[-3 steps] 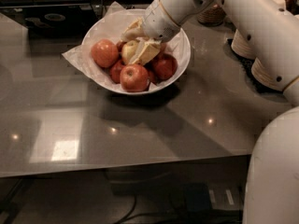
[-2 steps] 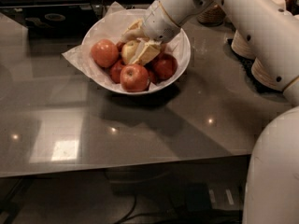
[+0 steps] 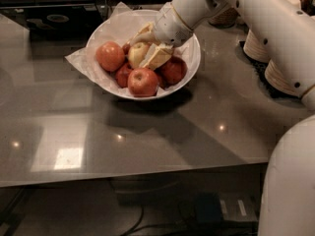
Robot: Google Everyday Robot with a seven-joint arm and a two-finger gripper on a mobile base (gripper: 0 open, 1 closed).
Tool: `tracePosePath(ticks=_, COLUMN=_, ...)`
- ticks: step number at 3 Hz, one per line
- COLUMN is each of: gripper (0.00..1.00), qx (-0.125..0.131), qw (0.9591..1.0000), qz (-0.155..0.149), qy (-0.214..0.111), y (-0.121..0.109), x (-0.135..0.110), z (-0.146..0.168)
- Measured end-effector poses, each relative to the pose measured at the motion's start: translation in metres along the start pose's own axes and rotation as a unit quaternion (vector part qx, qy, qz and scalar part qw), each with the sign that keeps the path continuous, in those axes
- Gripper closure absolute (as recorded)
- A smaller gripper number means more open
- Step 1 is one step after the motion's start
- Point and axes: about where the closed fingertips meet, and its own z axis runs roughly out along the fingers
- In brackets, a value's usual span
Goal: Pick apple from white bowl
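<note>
Slight movement since a second ago: your gripper (image 3: 141,50) is sitting in the bowl (image 3: 104,32), jaws straddling the apple (image 3: 137,54), can't tell if they're clamping.

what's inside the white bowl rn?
White bowl holds crinkled paper, one orange-red apple, several deep red apples, and the yellow-green apple with the claw at it. Anything beneath them is covered.

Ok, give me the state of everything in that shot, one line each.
pincer: inside the white bowl, at the apple; grip unclear.
apple: resting in the bowl among red ones.
white bowl: upright on the counter, paper-lined, holding fruit.
orange-red apple: lying at the bowl's left side.
front red apple: lying at the bowl's near edge.
</note>
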Motion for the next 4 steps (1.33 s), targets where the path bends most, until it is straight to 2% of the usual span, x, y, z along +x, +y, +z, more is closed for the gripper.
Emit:
tracePosePath(ticks=1, gripper=0.54, qx=0.001, qw=1.0000, qz=0.005, qy=0.001, y=0.002, x=0.004, z=-0.002)
tracePosePath(ticks=2, gripper=0.77, qx=0.002, qw=0.9998, qz=0.019, qy=0.000, y=0.008, x=0.015, z=-0.004)
tracePosePath(ticks=3, gripper=0.99, qx=0.002, qw=0.9998, qz=0.019, qy=0.000, y=0.008, x=0.015, z=-0.004)
tracePosePath(ticks=4, gripper=1.00, qx=0.002, qw=0.9998, qz=0.019, qy=0.000, y=0.008, x=0.015, z=-0.004)
